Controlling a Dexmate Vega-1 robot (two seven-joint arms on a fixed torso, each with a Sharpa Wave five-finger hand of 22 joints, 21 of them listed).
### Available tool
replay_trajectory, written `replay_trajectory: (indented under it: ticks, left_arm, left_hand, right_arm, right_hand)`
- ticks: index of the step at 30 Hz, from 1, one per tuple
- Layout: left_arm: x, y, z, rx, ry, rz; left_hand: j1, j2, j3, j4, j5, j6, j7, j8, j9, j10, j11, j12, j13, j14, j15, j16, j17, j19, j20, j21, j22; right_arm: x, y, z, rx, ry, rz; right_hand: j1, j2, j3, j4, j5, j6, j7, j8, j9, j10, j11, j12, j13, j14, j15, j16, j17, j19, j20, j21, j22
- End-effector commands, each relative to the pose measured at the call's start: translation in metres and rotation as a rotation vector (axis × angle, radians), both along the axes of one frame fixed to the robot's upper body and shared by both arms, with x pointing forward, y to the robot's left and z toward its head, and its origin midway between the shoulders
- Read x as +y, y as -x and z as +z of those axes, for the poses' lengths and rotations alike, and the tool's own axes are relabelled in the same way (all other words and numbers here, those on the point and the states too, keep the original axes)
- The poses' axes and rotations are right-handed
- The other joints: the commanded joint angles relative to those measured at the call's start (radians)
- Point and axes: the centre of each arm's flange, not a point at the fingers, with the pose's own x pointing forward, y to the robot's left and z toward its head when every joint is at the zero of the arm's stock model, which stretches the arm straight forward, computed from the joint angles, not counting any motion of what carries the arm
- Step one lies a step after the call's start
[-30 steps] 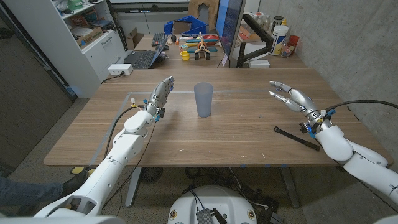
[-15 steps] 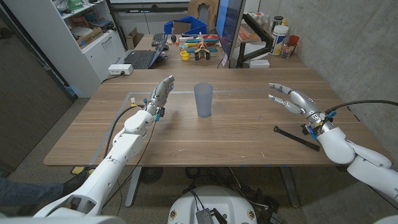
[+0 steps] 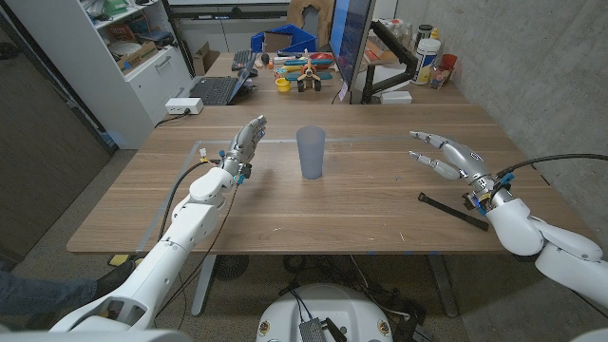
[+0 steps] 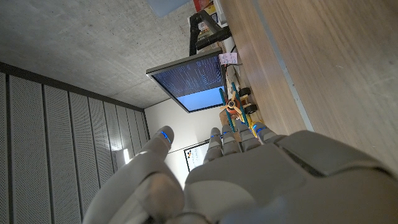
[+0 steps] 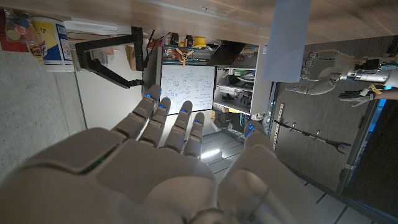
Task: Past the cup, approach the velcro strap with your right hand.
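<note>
A translucent blue-grey cup (image 3: 311,152) stands upright near the middle of the wooden table (image 3: 285,214); it also appears in the right wrist view as the cup (image 5: 286,37). A thin black velcro strap (image 3: 451,210) lies on the table at the right, close to the front edge. My right hand (image 3: 446,155) hovers open with its fingers spread, just beyond the strap and to the right of the cup, holding nothing. My left hand (image 3: 245,144) is open with straight fingers, left of the cup. The palms of my right hand (image 5: 155,168) and my left hand (image 4: 249,174) fill the lower wrist pictures.
A monitor (image 3: 353,43), a black monitor arm (image 3: 399,52), bottles (image 3: 429,55), a laptop (image 3: 223,87) and colourful toys (image 3: 302,68) crowd the far desk. A concrete wall runs along the right. A white shelf unit (image 3: 133,57) stands at the left.
My right hand has barely moved. The left hand, cup and strap have not moved.
</note>
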Motion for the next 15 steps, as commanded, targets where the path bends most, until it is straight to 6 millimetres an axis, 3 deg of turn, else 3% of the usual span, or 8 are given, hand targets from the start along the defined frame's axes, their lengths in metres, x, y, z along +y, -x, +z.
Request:
replay_trajectory:
  ticks: [1,15]
  left_arm:
    - [-0.0013,0.0006,0.0017,-0.001,-0.003,-0.001]
    - [-0.0038,-0.0003,0.0048,-0.003,-0.012,0.002]
  left_hand:
    - [0.002,0.006,-0.004,-0.001,-0.005,0.008,0.000,0.000,0.002,-0.004,-0.001,0.003,0.000,-0.008,0.002,0.002,0.004,-0.011,0.006,-0.002,0.005]
    - [0.002,0.007,-0.005,-0.001,-0.005,0.008,0.000,0.000,0.002,-0.004,-0.003,0.003,0.000,-0.009,0.002,0.001,0.004,-0.010,0.006,-0.006,0.006]
  right_arm:
    - [-0.0015,0.0039,-0.0052,-0.016,0.044,-0.035]
    - [-0.0045,0.0051,-0.0105,-0.018,0.105,-0.078]
  right_hand:
    - [-0.006,0.000,-0.004,-0.002,0.008,0.002,-0.004,0.001,0.006,0.002,-0.005,0.001,0.001,0.005,-0.114,-0.002,0.002,0.009,-0.058,-0.004,0.005]
    - [-0.008,-0.003,-0.006,-0.003,0.018,-0.008,-0.012,-0.003,0.006,0.008,-0.009,0.002,0.001,0.005,-0.120,-0.003,0.003,0.013,-0.061,-0.013,0.006]
